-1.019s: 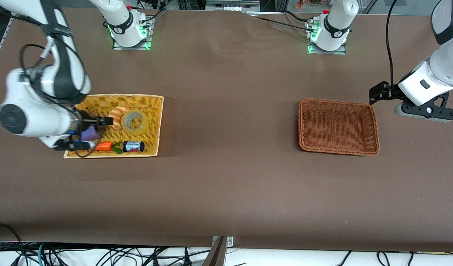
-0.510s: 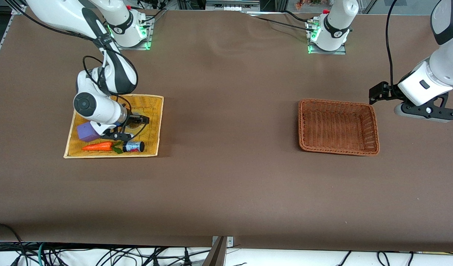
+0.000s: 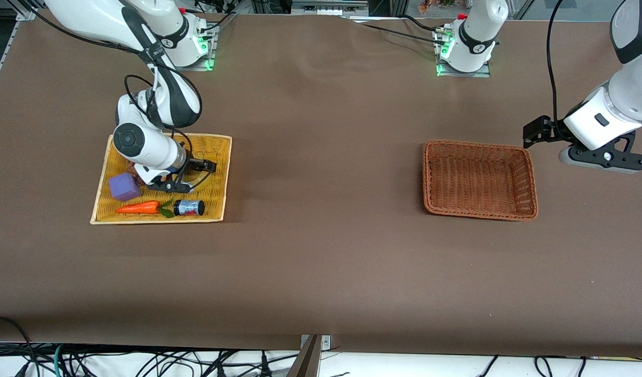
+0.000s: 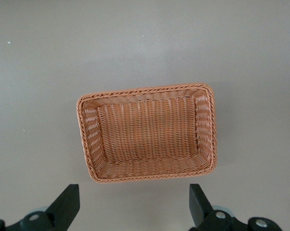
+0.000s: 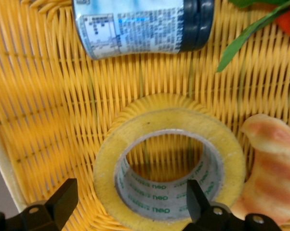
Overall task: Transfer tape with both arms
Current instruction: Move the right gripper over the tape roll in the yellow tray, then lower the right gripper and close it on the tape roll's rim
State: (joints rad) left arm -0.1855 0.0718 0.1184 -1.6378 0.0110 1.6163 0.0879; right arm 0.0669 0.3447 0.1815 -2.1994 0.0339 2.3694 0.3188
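Note:
The tape (image 5: 106, 168), a yellowish ring with a wide hole, lies flat in the yellow basket (image 5: 44, 96). In the front view it is almost all hidden under my right gripper (image 3: 195, 175). My right gripper (image 5: 129, 202) is open and low over the tape. One finger (image 5: 63, 198) is outside the ring and the other (image 5: 197, 199) is over its hole, so they straddle the ring's wall. My left gripper (image 3: 533, 133) is open and empty. It waits in the air beside the brown basket (image 3: 478, 144), toward the left arm's end of the table; it also shows in the left wrist view (image 4: 133, 207).
The yellow basket (image 3: 222, 178) also holds a small dark jar (image 3: 190, 208), a toy carrot (image 3: 137, 208), a purple block (image 3: 124, 187) and an orange-striped croissant toy (image 5: 270, 159) touching the tape. The jar (image 5: 140, 26) lies close to the tape. The brown basket (image 4: 145, 91) is empty.
My right arm swung in from the right arm's end of the yellow basket to over the tape and came down, covering it in the front view. The left arm has not moved.

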